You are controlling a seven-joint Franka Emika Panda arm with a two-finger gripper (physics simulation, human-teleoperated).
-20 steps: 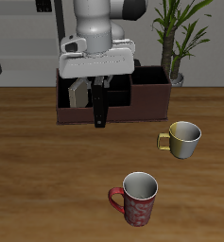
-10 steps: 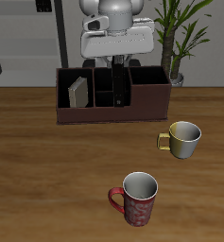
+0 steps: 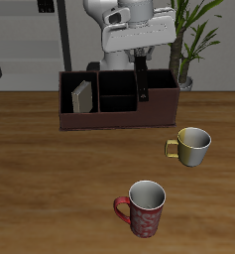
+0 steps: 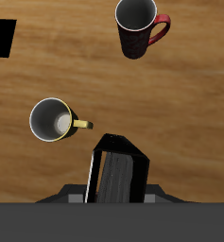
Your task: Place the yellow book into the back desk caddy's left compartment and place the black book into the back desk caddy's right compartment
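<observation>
**Black book held over the caddy, second placement in hand**

Item 1. Two-finger hand [image 3: 139, 60] of the white arm: closed on the slim all-black rectangular book [image 3: 141, 79], which hangs upright from the fingers, its lower end at about the height of the caddy's rim. In the wrist view the same black book [image 4: 119, 170] fills the space directly under the hand; the fingers themselves are hidden there.

Item 2. Long, low, dark reddish-brown open-top desk caddy [image 3: 94, 116], near the bench's back edge, three black-lined sections. The held book hangs at the divider between the middle section and the right compartment [image 3: 158, 87]; whether it is fully over that end slot cannot be told.

Item 3. Small thick book with a pale greyish-beige cover, the yellow book [image 3: 81, 96]: standing in the left compartment [image 3: 79, 91], so that half of the task looks done.

Item 4. Handling note, as a judgement: carry the book a little farther toward the end slot, keep it upright and square to the walls, lower until the bottom edge is well inside, then release.

Item 5. Also on the wooden bench [image 3: 50, 189]: a cream mug with a yellow handle [image 3: 193, 146], and a red mug [image 3: 145, 207] nearer the front edge, both well apart from the caddy.
</observation>
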